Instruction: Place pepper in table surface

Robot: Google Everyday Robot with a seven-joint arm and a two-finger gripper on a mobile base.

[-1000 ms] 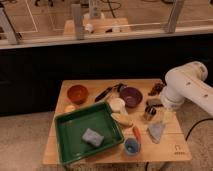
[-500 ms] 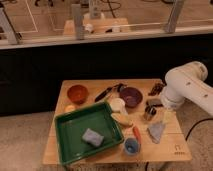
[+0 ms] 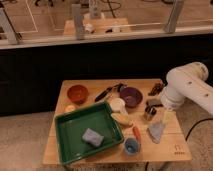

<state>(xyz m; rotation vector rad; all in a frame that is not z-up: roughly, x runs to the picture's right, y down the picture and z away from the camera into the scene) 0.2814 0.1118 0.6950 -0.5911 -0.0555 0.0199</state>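
The pepper (image 3: 136, 133) is small, slim and red-orange. It lies on the light wooden table surface (image 3: 165, 149), just right of the green tray (image 3: 70, 125) and above the blue cup (image 3: 131, 146). My gripper (image 3: 150, 111) hangs at the end of the white arm (image 3: 185, 87), high over the right part of the table. It is up and to the right of the pepper, apart from it. Nothing shows in the gripper.
A grey-blue sponge (image 3: 92, 137) lies in the tray. A pale yellow-tan oblong food item (image 3: 121, 119), a white cup (image 3: 117, 104), a purple bowl (image 3: 131, 96), an orange bowl (image 3: 77, 93), a dark utensil (image 3: 104, 94) and a grey-blue cloth (image 3: 156, 131) also sit on the table.
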